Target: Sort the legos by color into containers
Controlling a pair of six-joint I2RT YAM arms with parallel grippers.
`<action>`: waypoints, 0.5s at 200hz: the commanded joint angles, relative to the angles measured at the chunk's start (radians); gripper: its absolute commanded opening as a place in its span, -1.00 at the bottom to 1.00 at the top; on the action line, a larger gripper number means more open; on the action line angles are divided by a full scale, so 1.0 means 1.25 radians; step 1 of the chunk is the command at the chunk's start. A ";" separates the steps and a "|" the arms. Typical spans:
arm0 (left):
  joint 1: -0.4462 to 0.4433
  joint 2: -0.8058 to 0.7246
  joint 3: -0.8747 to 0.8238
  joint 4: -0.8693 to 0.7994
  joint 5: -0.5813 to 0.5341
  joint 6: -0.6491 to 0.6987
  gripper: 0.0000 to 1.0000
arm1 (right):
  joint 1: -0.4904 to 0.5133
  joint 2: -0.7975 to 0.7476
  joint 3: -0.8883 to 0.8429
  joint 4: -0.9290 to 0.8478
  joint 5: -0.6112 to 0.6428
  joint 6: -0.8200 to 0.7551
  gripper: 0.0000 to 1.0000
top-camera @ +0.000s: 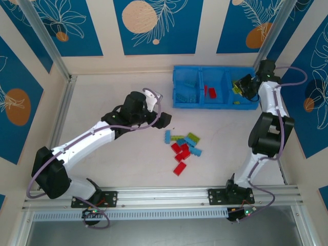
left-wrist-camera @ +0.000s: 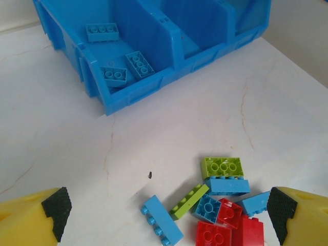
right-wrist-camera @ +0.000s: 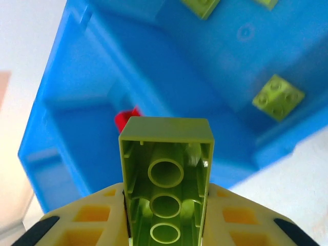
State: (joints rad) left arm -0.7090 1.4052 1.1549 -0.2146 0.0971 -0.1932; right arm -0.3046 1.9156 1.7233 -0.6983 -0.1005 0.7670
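The right fingers [right-wrist-camera: 92,220] grip a lime green brick [right-wrist-camera: 166,154] above the blue tray [right-wrist-camera: 77,128]. The left fingers [left-wrist-camera: 31,220] hang open over the loose bricks [left-wrist-camera: 225,185] on the table [left-wrist-camera: 61,143].

In the left wrist view the bottom edge cuts off the red bricks [left-wrist-camera: 218,237], and the top edge cuts the tray [left-wrist-camera: 148,92] across its far compartments. In the right wrist view the lime brick [right-wrist-camera: 165,154] runs off the bottom edge and hides most of a red brick [right-wrist-camera: 125,119] behind it, perhaps in the middle compartment.
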 commanded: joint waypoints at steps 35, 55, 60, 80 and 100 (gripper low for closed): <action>-0.002 0.014 0.025 -0.036 0.001 -0.066 0.98 | -0.057 0.235 0.311 -0.123 -0.118 0.100 -0.10; 0.000 0.031 0.033 -0.053 -0.015 -0.122 0.93 | -0.056 0.282 0.424 -0.218 -0.118 0.078 0.30; -0.001 0.039 0.037 -0.060 -0.013 -0.136 0.92 | -0.055 0.281 0.437 -0.238 -0.109 0.073 0.35; 0.000 0.081 0.073 -0.124 -0.010 -0.186 0.85 | -0.052 0.220 0.395 -0.261 -0.103 0.059 0.42; -0.002 0.120 0.107 -0.180 -0.010 -0.222 0.75 | -0.051 0.091 0.216 -0.175 -0.144 0.068 0.42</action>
State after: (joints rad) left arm -0.7090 1.5097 1.2259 -0.3264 0.0929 -0.3786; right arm -0.3721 2.2108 2.1567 -0.9043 -0.2062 0.8524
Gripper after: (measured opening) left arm 0.901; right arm 0.709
